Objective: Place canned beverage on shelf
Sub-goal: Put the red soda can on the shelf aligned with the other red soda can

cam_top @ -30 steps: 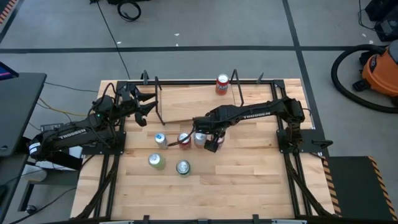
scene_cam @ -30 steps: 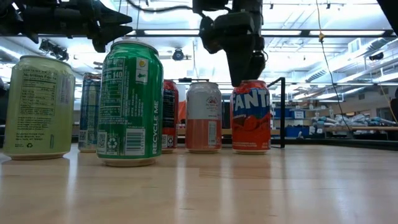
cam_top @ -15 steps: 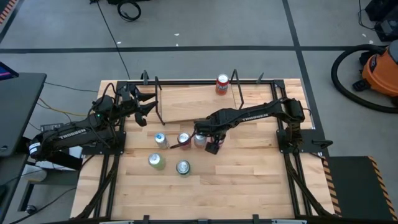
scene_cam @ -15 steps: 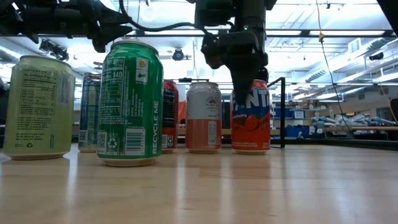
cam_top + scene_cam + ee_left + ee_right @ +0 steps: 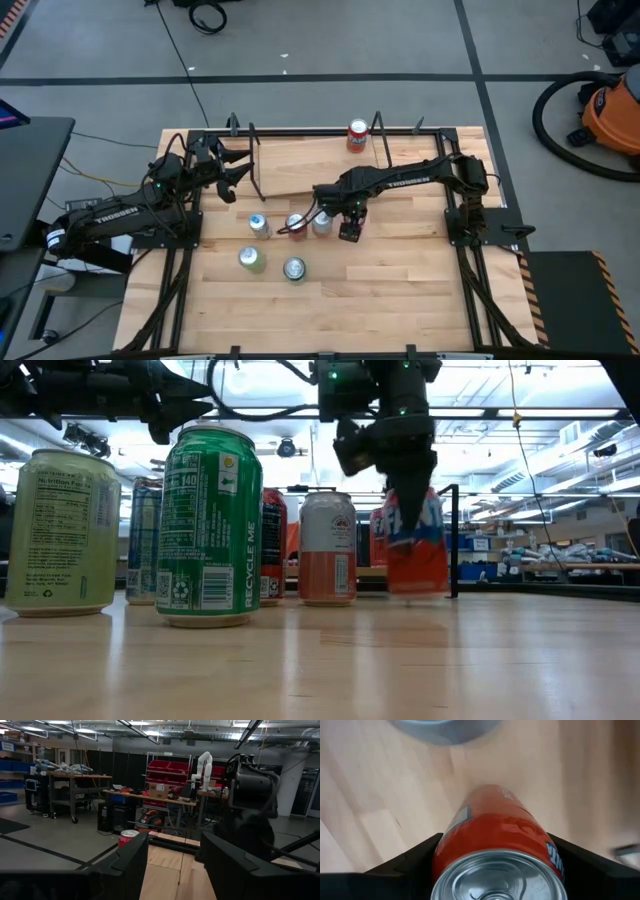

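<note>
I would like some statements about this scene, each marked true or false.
1. The right gripper is shut on the orange Fanta can. True.
2. The Fanta can stands upright on the table. False: it is tilted in the low view.
3. A red can stands at the table's far edge, apart from the group of cans. True.
4. The left gripper holds a can. False: it is open and empty, at the table's left edge.
5. The green can lies on its side. False: it stands upright.
</note>
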`<state>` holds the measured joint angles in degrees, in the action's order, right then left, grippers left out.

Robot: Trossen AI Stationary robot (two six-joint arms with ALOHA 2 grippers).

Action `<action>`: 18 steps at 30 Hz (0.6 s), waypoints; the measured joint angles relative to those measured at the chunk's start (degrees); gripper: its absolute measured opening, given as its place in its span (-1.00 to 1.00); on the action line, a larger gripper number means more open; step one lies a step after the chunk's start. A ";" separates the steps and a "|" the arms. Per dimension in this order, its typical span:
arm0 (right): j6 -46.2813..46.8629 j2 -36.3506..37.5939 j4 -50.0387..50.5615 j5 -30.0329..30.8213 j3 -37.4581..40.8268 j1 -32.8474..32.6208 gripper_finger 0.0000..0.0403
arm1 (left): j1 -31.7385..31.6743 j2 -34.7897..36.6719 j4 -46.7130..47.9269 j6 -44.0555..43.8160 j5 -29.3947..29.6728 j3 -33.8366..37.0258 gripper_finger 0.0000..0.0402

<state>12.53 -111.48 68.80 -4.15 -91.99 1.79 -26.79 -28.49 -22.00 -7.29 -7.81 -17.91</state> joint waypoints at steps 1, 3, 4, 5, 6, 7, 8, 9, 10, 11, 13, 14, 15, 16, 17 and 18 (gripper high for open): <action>-2.94 0.02 0.93 0.22 -1.01 0.24 0.61 | 0.01 0.00 0.00 0.00 0.00 0.00 -0.04; -10.08 0.11 3.01 1.30 -2.87 0.44 0.63 | 0.02 0.00 -0.02 0.00 0.00 0.00 -0.04; -13.54 0.21 4.20 2.40 -3.63 0.36 0.63 | 0.00 0.00 -0.01 0.00 0.00 0.00 -0.04; -16.67 0.28 5.37 3.97 -4.30 0.27 0.63 | 0.00 0.00 0.02 0.00 0.00 0.00 -0.04; -19.41 0.28 5.92 5.68 -4.94 0.27 0.62 | 0.00 0.00 0.00 0.00 0.00 0.00 -0.04; -21.66 0.28 6.00 6.99 -5.57 0.31 0.61 | 0.00 0.00 -0.01 0.00 0.00 0.00 -0.04; -23.53 0.28 6.23 7.91 -6.13 0.54 0.61 | 0.00 0.00 0.01 0.00 0.00 0.00 -0.04; -25.05 0.30 6.65 8.57 -6.51 0.90 0.61 | 0.00 0.00 0.02 0.00 0.00 0.00 -0.04; -26.11 0.37 7.12 8.89 -6.65 1.37 0.61 | 0.00 0.00 0.02 0.00 0.00 0.01 -0.04; -26.51 0.37 7.49 8.99 -6.76 2.03 0.61 | 0.00 0.00 0.02 0.00 0.00 0.02 -0.04; -26.64 0.35 7.54 8.95 -7.12 3.66 0.61 | 0.00 0.00 0.02 0.00 0.00 0.00 -0.04; -26.77 0.35 7.42 8.93 -7.23 4.48 0.61 | 0.00 0.00 0.02 0.00 0.00 0.00 -0.04; -27.22 0.35 7.52 8.80 -7.27 5.36 0.61 | 0.00 0.00 0.04 0.00 0.00 0.00 -0.04; -27.62 0.35 7.92 8.83 -7.26 6.15 0.61 | 0.00 0.00 0.06 0.00 0.00 0.00 -0.04; -28.00 0.35 8.34 8.88 -7.23 6.92 0.61 | 0.00 0.00 0.04 0.00 0.00 0.00 -0.04; -28.47 0.39 8.71 8.90 -7.23 7.68 0.61 | 0.00 0.00 0.07 0.00 0.00 0.00 -0.04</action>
<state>-15.94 -111.09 77.51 4.74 -99.22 9.48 -26.79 -28.49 -21.93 -7.29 -7.81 -17.91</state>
